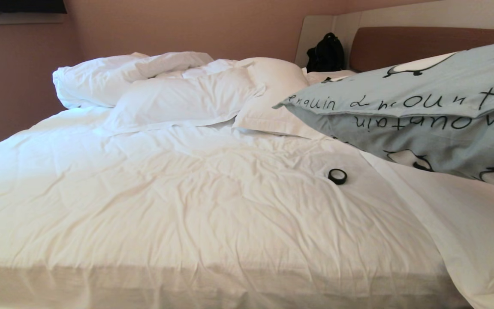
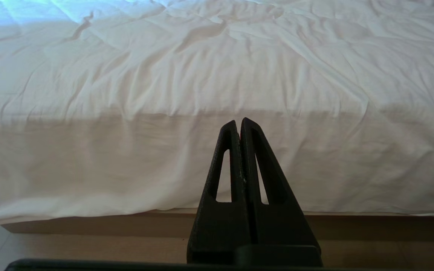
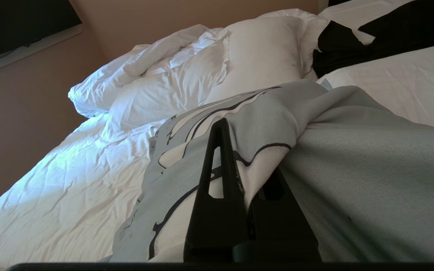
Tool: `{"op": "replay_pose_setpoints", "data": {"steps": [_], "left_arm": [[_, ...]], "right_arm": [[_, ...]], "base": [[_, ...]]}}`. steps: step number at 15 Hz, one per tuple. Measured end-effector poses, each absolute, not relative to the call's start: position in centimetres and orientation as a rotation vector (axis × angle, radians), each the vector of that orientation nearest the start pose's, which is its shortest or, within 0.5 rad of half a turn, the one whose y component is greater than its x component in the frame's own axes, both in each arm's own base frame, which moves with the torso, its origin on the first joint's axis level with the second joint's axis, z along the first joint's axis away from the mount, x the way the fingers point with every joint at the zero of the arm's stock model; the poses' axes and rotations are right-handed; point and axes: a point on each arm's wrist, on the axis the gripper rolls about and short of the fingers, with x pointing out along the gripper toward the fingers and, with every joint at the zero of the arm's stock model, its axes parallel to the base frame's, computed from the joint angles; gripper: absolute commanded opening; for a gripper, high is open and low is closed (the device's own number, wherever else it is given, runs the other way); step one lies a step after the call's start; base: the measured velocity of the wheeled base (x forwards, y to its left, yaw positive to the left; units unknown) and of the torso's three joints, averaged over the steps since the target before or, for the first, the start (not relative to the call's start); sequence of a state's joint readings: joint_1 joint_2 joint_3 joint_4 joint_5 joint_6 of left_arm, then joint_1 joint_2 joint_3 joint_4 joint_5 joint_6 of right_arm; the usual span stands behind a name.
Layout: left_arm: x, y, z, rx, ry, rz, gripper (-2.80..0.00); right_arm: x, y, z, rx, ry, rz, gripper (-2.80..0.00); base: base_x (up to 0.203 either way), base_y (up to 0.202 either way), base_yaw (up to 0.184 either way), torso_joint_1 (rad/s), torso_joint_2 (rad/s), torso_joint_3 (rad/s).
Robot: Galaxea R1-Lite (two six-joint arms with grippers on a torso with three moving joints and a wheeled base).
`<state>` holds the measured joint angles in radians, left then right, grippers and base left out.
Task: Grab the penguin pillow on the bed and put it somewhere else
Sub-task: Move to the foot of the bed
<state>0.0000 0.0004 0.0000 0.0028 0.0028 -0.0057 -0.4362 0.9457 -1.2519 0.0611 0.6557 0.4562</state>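
Observation:
The penguin pillow [image 1: 423, 107], pale blue-grey with penguin prints and dark lettering, hangs tilted above the right side of the bed [image 1: 187, 193], one corner pointing left. In the right wrist view my right gripper [image 3: 236, 150] is shut on a fold of the penguin pillow [image 3: 352, 169]; one finger [image 3: 220, 169] shows and cloth drapes over the other. My left gripper [image 2: 239, 122] is shut and empty, held low in front of the bed's side [image 2: 164, 158]. Neither arm shows in the head view.
A black tape roll [image 1: 337, 176] lies on the duvet below the pillow's corner. White pillows [image 1: 178, 98] and bunched duvet sit along the bed's far side. A black bag [image 1: 326, 53] stands beside the brown headboard [image 1: 401, 45]. Wooden floor [image 2: 89, 244] runs under the bed's edge.

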Motion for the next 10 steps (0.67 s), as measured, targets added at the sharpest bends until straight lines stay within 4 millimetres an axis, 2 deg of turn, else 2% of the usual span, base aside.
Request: {"op": "replay_pose_setpoints", "data": {"steps": [6, 10], "left_arm": [[-2.28, 0.01, 7.53, -0.007, 0.003, 0.004, -2.80], [-2.28, 0.01, 7.53, -0.007, 0.002, 0.003, -2.80]], "right_arm": [[6.31, -1.42, 39.14, 0.325, -0.155, 0.262, -2.80], [6.36, -1.45, 39.11, 0.326, -0.153, 0.262, -2.80]], "base": [[0.001, 0.011, 0.000, 0.001, 0.00, 0.000], [0.001, 0.174, -0.001, 0.000, 0.00, 0.003]]}}
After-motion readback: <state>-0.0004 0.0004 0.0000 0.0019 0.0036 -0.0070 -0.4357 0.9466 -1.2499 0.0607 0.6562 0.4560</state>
